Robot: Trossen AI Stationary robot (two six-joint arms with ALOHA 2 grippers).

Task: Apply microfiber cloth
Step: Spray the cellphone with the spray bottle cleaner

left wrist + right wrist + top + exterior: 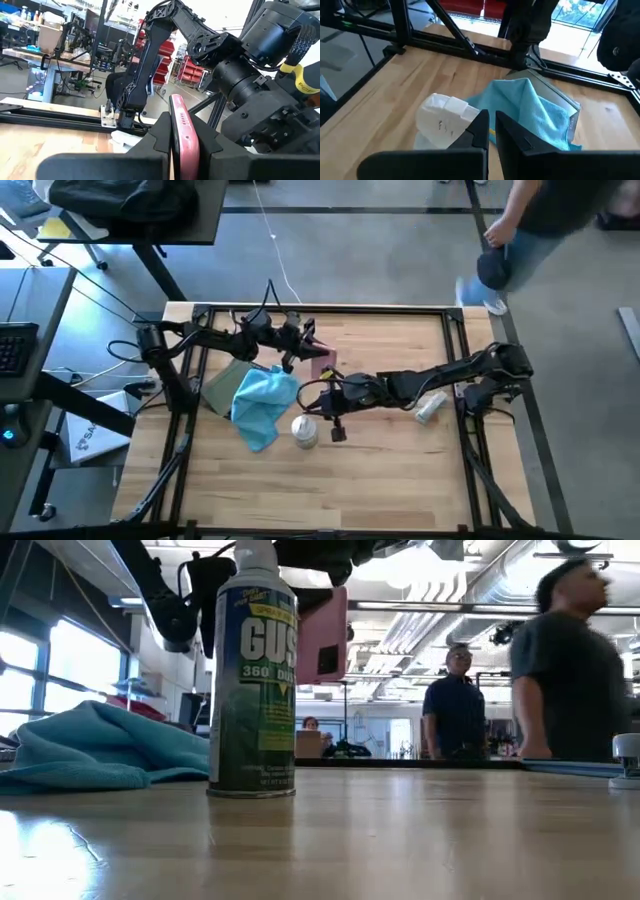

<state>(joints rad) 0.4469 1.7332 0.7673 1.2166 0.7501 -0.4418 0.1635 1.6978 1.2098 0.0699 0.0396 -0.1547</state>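
Observation:
The microfiber cloth [262, 400] is light blue and lies crumpled left of the table's middle, partly on a flat olive pouch [222, 385]; it also shows in the right wrist view [532, 107] and the low view [100, 745]. My left gripper [312, 352] is shut on a flat pink slab [326, 366], just beyond the cloth. My right gripper [492, 124] has its fingers shut, with nothing between them. It hovers beside the white cap [444, 117] of an upright spray can [252, 680], right of the cloth. My left gripper pinches the pink slab's two flat faces [181, 131] between its two fingers, which reach along the slab near one end. The slab stands on edge, upright, and is lifted clear of the table [325, 635].
A small white object [430, 408] lies on the table under my right arm. Black frame rails [320, 308] run round the wooden top. A person [540, 225] walks past the far right corner, and others [455, 700] stand beyond the table.

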